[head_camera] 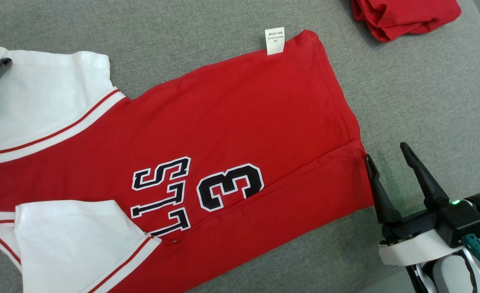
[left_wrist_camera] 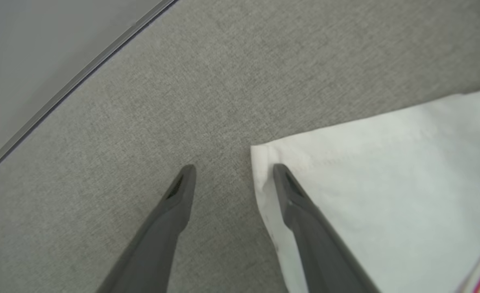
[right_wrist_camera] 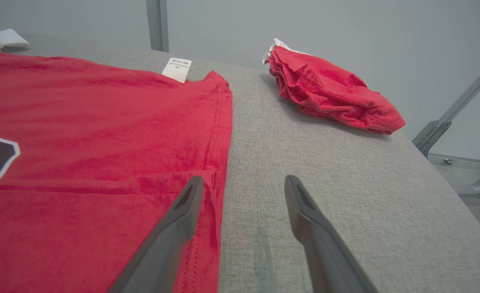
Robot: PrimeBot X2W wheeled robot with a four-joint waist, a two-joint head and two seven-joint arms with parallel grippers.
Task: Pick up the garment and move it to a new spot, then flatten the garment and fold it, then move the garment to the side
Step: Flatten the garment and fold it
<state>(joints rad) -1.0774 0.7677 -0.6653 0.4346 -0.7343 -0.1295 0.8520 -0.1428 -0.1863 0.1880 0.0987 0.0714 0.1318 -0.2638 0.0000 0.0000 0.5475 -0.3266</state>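
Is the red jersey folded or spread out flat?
Partly folded. The jersey lies flat, but its near side is turned over the body, covering part of the lettering; the far sleeve is spread out.

Tables: one, grey fabric top. Garments on it: two, namely one spread red jersey and one bundled red garment. White sleeves on the jersey: two, one far sleeve and one near sleeve. Label: one. Printed characters showing: four, three letters and one numeral. Grippers: two, left gripper and right gripper, two fingers each.
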